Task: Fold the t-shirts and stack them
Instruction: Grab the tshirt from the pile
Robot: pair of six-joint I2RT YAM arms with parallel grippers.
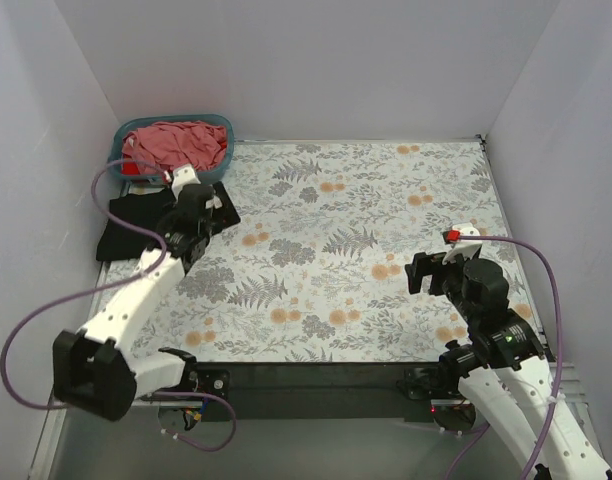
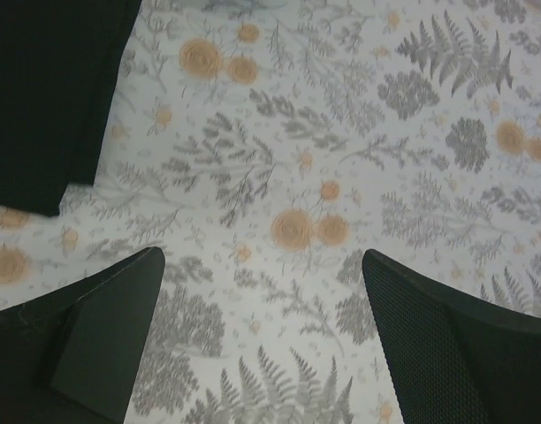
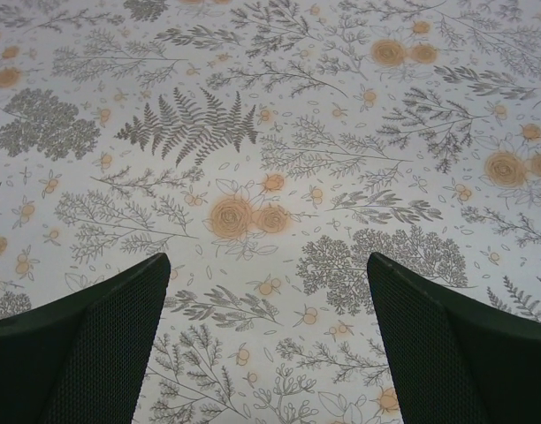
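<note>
A black t-shirt [image 1: 136, 222] lies folded flat at the table's left edge; its corner shows in the upper left of the left wrist view [image 2: 49, 88]. A crumpled salmon-pink t-shirt [image 1: 181, 145] fills the basket at the back left, with a bit of bright red cloth [image 1: 132, 168] at its front edge. My left gripper [image 1: 214, 208] hovers over the black shirt's right edge, open and empty [image 2: 262, 265]. My right gripper [image 1: 433, 270] hangs open over the bare floral cover at the right [image 3: 266, 265], with nothing between its fingers.
A teal-blue basket [image 1: 224, 124] stands in the back left corner. The floral table cover [image 1: 346, 240] spreads across the table. White walls close in the left, back and right sides. A purple cable [image 1: 46, 310] loops off the left arm.
</note>
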